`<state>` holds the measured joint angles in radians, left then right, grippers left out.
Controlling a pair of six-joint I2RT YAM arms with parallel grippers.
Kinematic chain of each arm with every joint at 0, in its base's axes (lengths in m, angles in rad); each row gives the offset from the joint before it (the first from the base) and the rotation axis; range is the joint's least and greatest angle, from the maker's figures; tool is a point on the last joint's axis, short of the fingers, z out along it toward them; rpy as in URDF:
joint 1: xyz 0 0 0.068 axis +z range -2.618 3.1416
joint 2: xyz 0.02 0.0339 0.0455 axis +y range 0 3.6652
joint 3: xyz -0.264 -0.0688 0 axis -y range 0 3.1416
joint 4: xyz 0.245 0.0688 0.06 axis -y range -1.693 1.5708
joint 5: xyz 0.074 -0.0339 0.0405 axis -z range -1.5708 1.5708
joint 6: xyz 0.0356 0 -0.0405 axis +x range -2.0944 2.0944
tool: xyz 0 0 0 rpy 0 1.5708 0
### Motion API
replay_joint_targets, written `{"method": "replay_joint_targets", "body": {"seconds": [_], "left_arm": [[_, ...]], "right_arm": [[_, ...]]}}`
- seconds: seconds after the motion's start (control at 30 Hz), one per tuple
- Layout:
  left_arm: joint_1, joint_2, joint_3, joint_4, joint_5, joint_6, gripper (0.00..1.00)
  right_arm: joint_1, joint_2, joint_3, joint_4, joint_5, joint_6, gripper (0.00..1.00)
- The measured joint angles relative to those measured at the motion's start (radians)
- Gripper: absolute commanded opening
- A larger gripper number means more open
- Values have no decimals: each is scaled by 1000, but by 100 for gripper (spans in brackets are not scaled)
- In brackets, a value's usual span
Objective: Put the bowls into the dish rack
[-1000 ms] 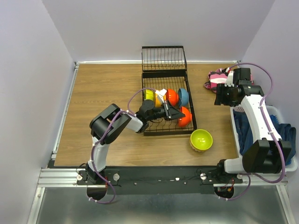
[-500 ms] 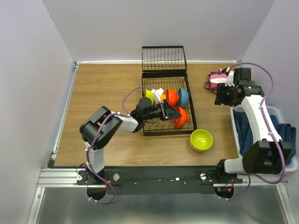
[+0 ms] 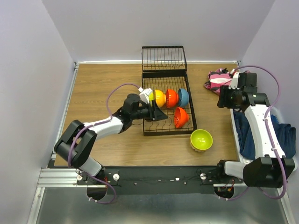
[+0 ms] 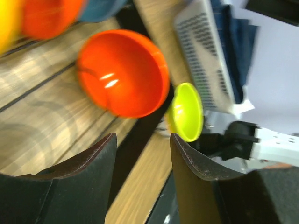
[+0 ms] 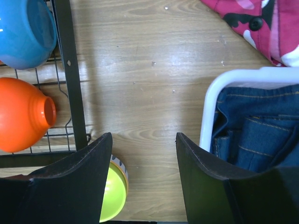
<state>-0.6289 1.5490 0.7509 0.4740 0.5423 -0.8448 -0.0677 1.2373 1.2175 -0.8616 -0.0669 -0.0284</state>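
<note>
As seen from above, dish rack (image 3: 163,74) lying on the table (image 3: 103,88), long axis running near to far, taller basket end at the far side. Standing on edge among its tines, five pieces: yellow-green bowl, yellow bowl, red-orange bowl (image 3: 172,97) and blue bowl (image 3: 183,96) side by side in one row across the rack's width, and second red-orange bowl (image 3: 181,117) alone in a nearer row by the right rail. Hollow of that last one turned toward the left side, foot ring toward the right. Outside the rack, lime green bowl (image 3: 201,139) on the table just off the near right corner, mouth up.

Low over the rack's near left part, left gripper (image 3: 157,113) aimed rightward at the second red-orange bowl, fingers spread, nothing between them. Above bare table between the rack and a white laundry basket (image 5: 238,74), right gripper (image 3: 224,99) likewise spread and holding nothing. Beyond it on the table, pink garment (image 3: 214,79); inside the basket, blue jeans (image 5: 252,135).
</note>
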Motion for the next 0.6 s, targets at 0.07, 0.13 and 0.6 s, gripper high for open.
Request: {"method": "replay_joint_targets", "body": {"seconds": [0.07, 0.13, 0.6], "left_arm": [[33, -36, -9, -76, -5, 37, 59], [71, -80, -5, -179, -8, 113, 59], [116, -281, 60, -424, -7, 383, 60]], "right_arm": [[-6, -22, -11, 0, 2, -2, 65], [-16, -47, -21, -1, 3, -2, 65], [-74, -204, -82, -1, 2, -6, 65]]}}
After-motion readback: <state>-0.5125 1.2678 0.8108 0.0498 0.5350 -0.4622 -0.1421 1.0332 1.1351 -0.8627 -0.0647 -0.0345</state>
